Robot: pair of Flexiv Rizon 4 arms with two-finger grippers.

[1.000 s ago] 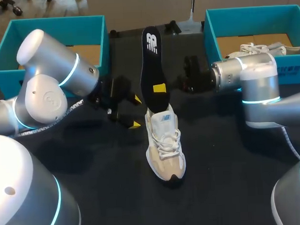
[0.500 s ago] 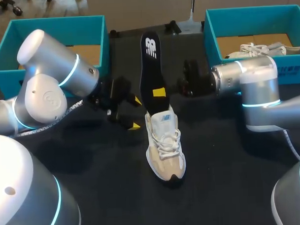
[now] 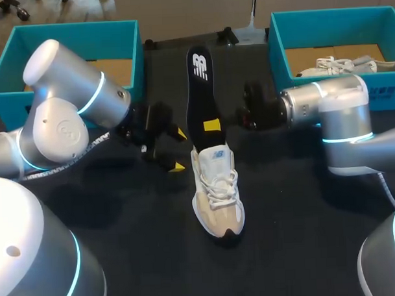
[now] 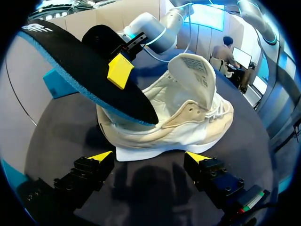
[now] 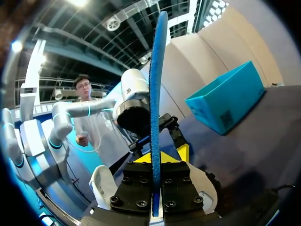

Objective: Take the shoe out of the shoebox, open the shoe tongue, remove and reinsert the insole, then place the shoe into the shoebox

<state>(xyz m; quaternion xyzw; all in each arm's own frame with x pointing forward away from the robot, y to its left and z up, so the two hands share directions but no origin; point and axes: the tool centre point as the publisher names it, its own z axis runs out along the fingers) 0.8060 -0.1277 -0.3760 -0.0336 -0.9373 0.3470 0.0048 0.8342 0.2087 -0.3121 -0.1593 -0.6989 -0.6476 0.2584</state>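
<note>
The left box [image 3: 63, 26] sits at the far left corner of the dark surface [image 3: 123, 241]. The left jaws, on the left arm [image 3: 66, 113], stand open just beside the shoe [image 3: 215, 193] without touching it, likely ready to steady it. The shoe stands mid-surface, out of both boxes, with its tongue [image 4: 190, 75] folded up so the opening is free. The insole [image 3: 197, 96] rises steeply from that opening, pinched by the right jaws on the right arm [image 3: 332, 111]; whether it is going in or coming out I cannot tell. The right box [image 3: 335, 13], at the far right corner, holds another shoe [image 3: 337, 65]
</note>
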